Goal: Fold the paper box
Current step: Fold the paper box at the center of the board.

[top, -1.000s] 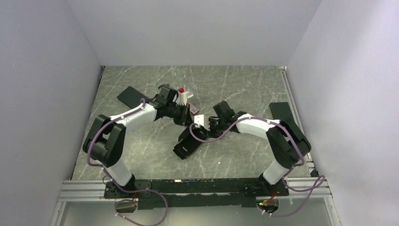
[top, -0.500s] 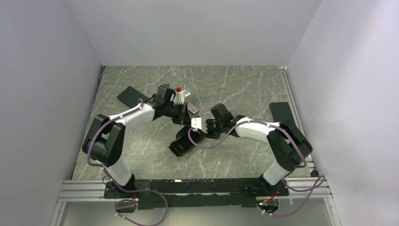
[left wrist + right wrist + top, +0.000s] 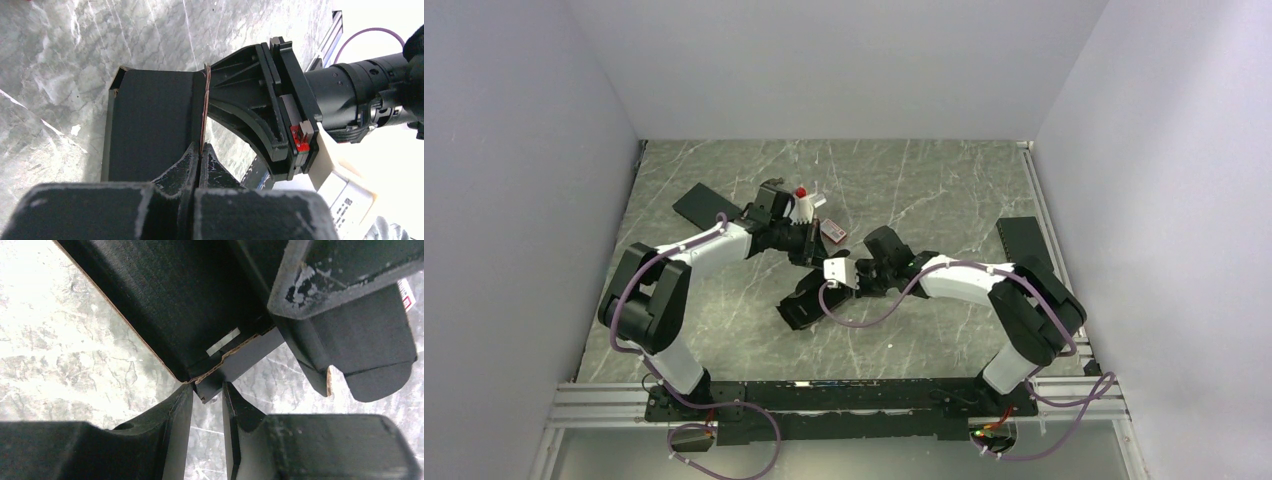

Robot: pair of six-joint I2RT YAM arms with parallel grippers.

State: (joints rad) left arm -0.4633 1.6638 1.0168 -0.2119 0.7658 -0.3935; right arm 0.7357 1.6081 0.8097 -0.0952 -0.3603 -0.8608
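The paper box [image 3: 802, 305], matte black die-cut cardboard, lies partly folded mid-table between both arms. In the left wrist view a broad black panel [image 3: 150, 125] meets an upright flap [image 3: 204, 107] seen edge-on. My left gripper [image 3: 201, 147] is shut on that flap's thin edge, and it sits at the box's far end [image 3: 812, 250]. In the right wrist view a corner of the box [image 3: 210, 385] pokes between my right gripper's [image 3: 207, 392] tips. Its fingers [image 3: 175, 412] stand apart with marble showing between them. From above, the right gripper [image 3: 829, 285] is at the box's right side.
A plain black slab [image 3: 699, 205] lies at the back left and another [image 3: 1024, 238] at the right by the rail. A small rectangular case [image 3: 832, 231] rests just behind the box. The right gripper's body [image 3: 272, 107] fills the left wrist view close by.
Both grippers and the box have shifted slightly left. The right jaws have narrowed around the box corner. The left jaws stayed shut on the flap.
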